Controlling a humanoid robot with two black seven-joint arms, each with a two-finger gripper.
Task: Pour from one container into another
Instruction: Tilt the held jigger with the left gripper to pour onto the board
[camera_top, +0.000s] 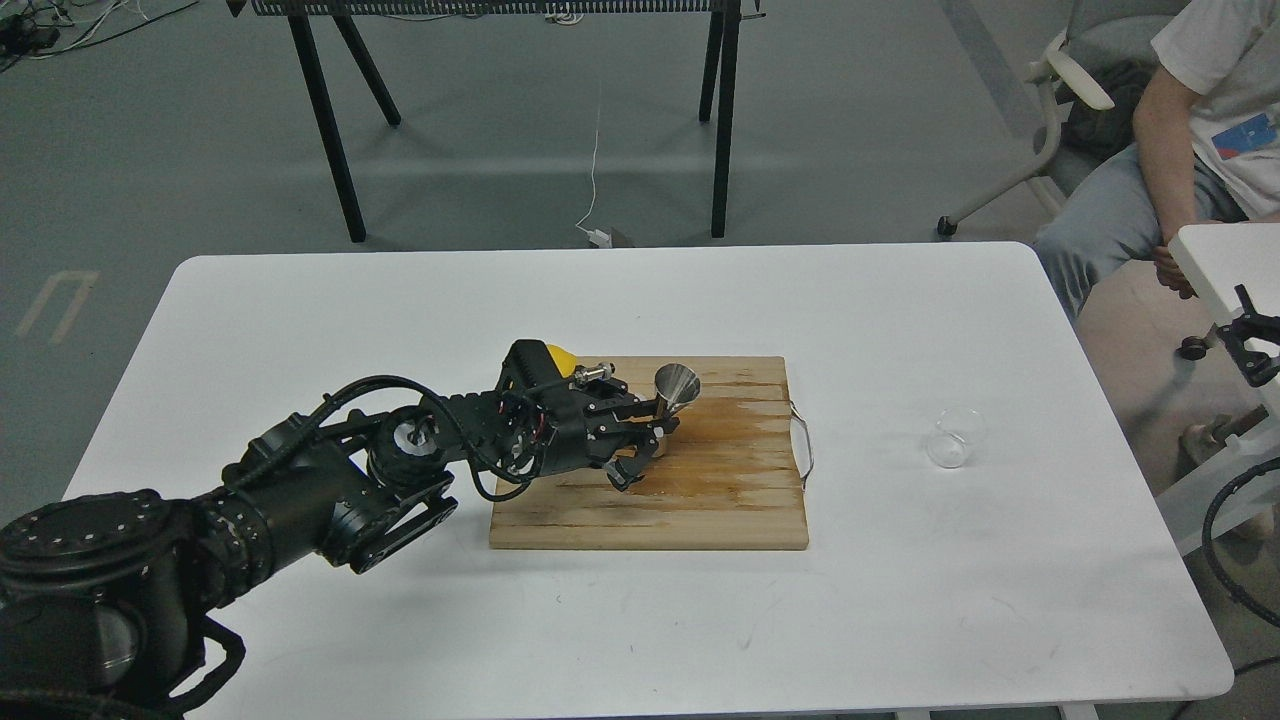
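The steel jigger (677, 386) stands upright near the middle of the wooden board (720, 500), tilted slightly. My left gripper (655, 425) reaches in from the left and is shut on the jigger at its narrow waist; the lower cone is mostly hidden by the fingers. The small clear glass cup (953, 438) sits alone on the white table, well to the right of the board and far from both grippers. My right gripper (1255, 345) shows only as a small dark shape at the right edge, and its fingers cannot be told apart.
A yellow lemon (561, 356) lies behind my left wrist at the board's back left corner. The board has a wire handle (803, 445) on its right side. A seated person (1200, 150) and a second white table (1215, 260) are at the far right.
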